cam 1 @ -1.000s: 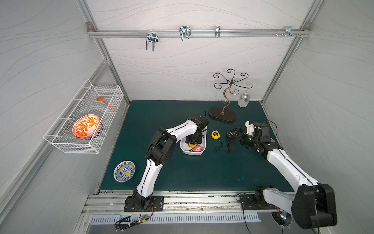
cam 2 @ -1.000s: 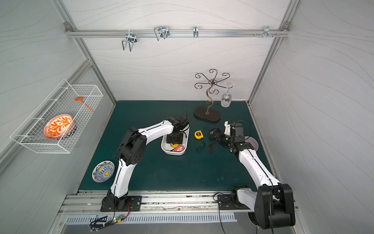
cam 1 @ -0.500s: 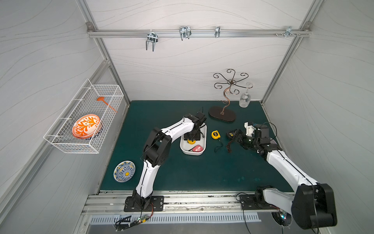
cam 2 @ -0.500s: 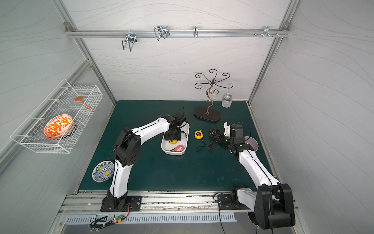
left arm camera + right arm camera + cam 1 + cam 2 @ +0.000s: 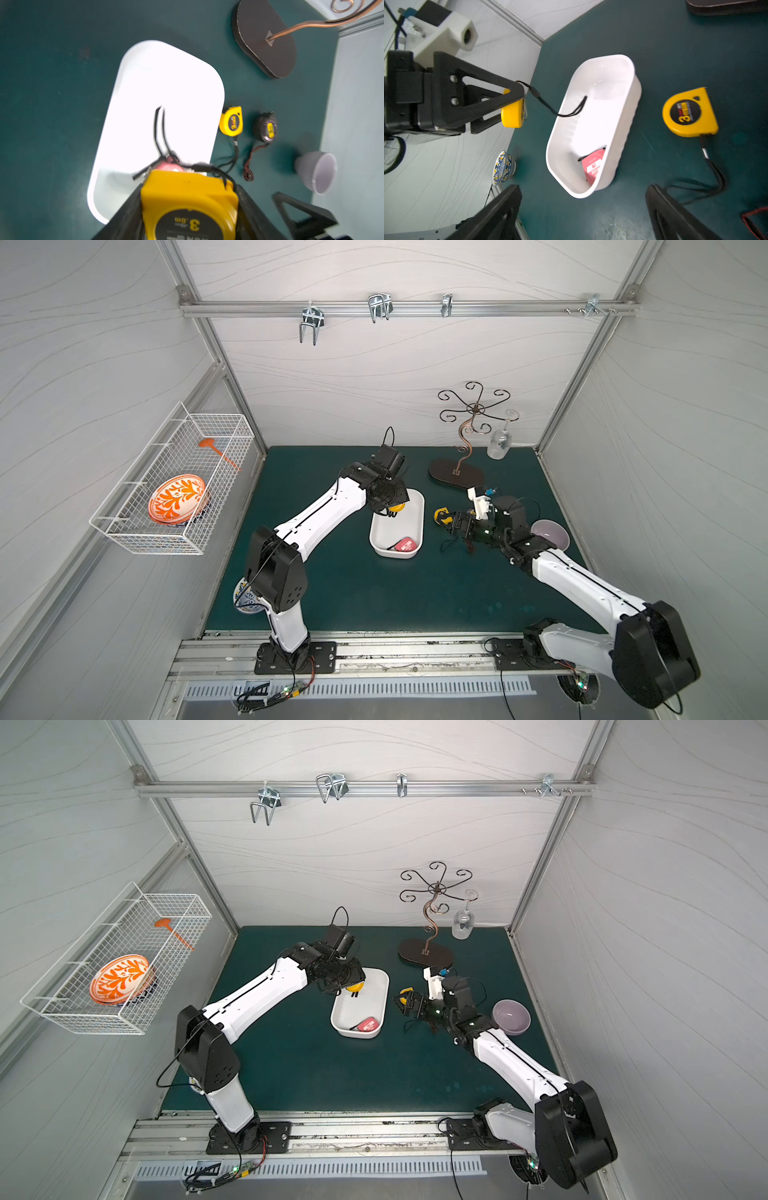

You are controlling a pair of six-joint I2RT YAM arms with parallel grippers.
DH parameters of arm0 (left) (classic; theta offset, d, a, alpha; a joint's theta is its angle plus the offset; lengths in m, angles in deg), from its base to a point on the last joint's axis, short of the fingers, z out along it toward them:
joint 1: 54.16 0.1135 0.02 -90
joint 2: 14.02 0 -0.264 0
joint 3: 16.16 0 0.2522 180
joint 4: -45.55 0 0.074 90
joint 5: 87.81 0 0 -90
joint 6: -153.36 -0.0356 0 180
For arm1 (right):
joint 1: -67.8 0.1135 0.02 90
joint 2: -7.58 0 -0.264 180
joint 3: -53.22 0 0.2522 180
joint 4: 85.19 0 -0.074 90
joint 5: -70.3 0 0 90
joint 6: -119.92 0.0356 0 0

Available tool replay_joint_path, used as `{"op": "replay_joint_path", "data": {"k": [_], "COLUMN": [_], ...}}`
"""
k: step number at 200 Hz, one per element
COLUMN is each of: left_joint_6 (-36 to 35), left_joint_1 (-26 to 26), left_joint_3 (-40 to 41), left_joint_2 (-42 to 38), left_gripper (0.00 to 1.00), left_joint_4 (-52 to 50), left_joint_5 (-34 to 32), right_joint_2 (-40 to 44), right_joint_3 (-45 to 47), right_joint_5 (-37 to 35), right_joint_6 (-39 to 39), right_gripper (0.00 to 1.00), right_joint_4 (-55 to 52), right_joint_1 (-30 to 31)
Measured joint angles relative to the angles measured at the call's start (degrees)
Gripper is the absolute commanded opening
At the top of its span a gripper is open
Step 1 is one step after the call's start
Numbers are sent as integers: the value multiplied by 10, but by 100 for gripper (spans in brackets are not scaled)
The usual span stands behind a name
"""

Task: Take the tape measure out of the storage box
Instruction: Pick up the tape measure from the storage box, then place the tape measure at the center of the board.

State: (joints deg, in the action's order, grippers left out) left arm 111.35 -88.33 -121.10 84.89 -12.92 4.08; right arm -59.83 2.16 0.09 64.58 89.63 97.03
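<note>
Left gripper pinches the yellow tape measure by its edges above the storage box; hard, slick, likely light. Right gripper spread.

The green tabletop bears the storage box, yellow tape measure, black tape measure, lilac bowl and wire stand.

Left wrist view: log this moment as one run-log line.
left tool: shut on yellow tape measure | position: held above storage box | in box: pink tape measure | right tool: open, empty
</note>
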Motion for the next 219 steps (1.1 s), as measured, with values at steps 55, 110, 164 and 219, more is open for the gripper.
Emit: {"op": "replay_joint_path", "data": {"k": [55,110,164,219], "left_joint_6": [75,137,177,198], "left_joint_1": [0,-27,-51,-51], "left_joint_3": [49,93,103,120], "left_joint_2": [-38,-58,-75,-90], "left_gripper": [0,0,0,0], "left_joint_4": [52,102,135,155], "left_joint_5": [47,41,36,31], "right_joint_2": [-6,-25,-74,-103], "right_joint_3": [7,17,0,-18], "right_joint_5": [-44,-77,-98,-111], "right_joint_6": [3,5,4,10], "right_gripper": [89,87,79,58], "right_joint_4": [92,169,193,232], "right_joint_1": [58,96,114,129]}}
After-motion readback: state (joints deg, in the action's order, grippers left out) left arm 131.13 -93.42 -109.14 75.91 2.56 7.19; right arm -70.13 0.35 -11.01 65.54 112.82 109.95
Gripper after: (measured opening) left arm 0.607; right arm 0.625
